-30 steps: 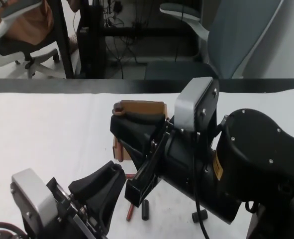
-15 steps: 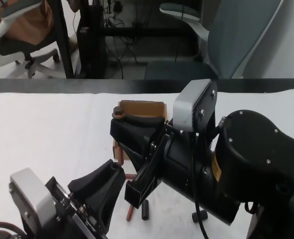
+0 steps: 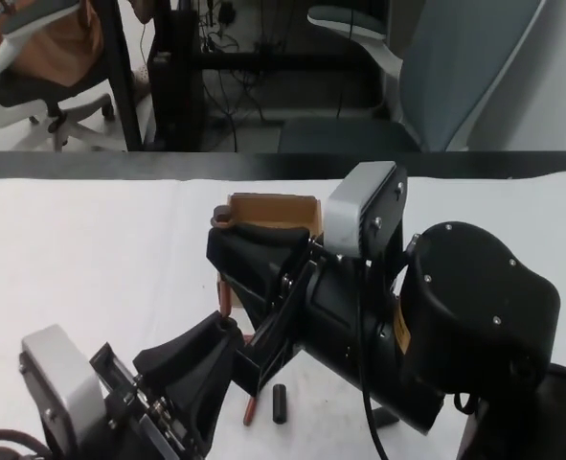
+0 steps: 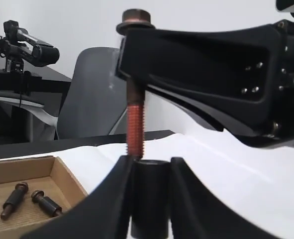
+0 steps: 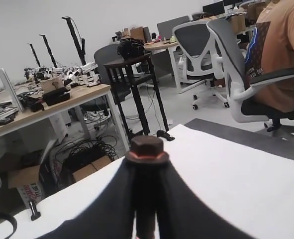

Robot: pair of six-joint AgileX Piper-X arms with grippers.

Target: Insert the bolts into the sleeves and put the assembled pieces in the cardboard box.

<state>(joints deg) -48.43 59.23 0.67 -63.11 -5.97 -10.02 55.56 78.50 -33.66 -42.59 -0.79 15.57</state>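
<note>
Bolt (image 4: pixel 135 124) (in right claw (image 5: pixel 146 199)) stands atop sleeve (image 4: pixel 149 196)

In the high view, the cardboard box (image 3: pixel 268 206) is largely covered by the right gripper (image 3: pixel 227 251). In the right wrist view, the bolt (image 5: pixel 147 149) is hidden below its head by the fingers (image 5: pixel 112 199) (its thread is seen from the left wrist), and the sleeve (image 4: pixel 149 194) is cut off at the frame edge.

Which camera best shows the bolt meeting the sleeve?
The left wrist view: the bolt hangs upright, its threaded tip at the mouth of the sleeve gripped below. The right wrist view looks onto its head; the high view catches head and some shank.
</note>
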